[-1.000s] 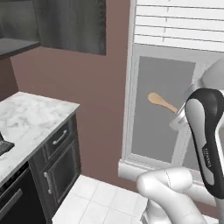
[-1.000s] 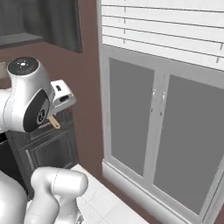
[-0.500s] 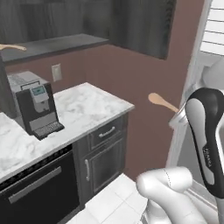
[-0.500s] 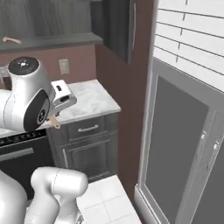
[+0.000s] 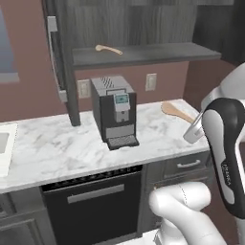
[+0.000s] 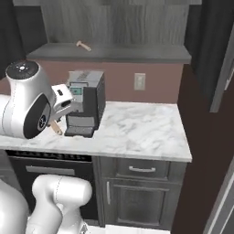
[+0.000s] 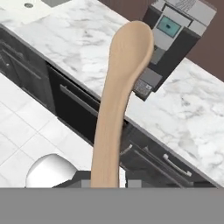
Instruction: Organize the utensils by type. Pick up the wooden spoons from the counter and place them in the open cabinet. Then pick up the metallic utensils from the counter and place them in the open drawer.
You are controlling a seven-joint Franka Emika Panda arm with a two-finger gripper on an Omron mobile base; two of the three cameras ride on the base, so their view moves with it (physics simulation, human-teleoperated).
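My gripper [image 5: 194,131] is shut on a light tan wooden spoon [image 5: 176,112], whose oval bowl points away from the hand. In the hand view the spoon [image 7: 120,96] rises from between the fingertips over the white marble counter [image 7: 83,48]. The spoon's handle end [image 6: 55,127] sticks out below the gripper [image 6: 64,104], which hangs above the counter's front edge. A second wooden spoon [image 5: 107,49] lies on the shelf of the open cabinet [image 5: 143,55], up and to the left of my hand. The metallic utensils and the open drawer are out of view.
A dark coffee machine [image 5: 115,112] stands on the counter [image 5: 62,148] under the shelf. The cabinet's open door [image 5: 57,52] juts out at the left. A black oven front [image 5: 95,201] and a shut drawer [image 6: 141,169] sit below. A white sink [image 5: 4,143] is at far left.
The whole picture has shifted from the window to the counter with the coffee machine, so the base has moved. The spoon has stayed in the shut gripper.
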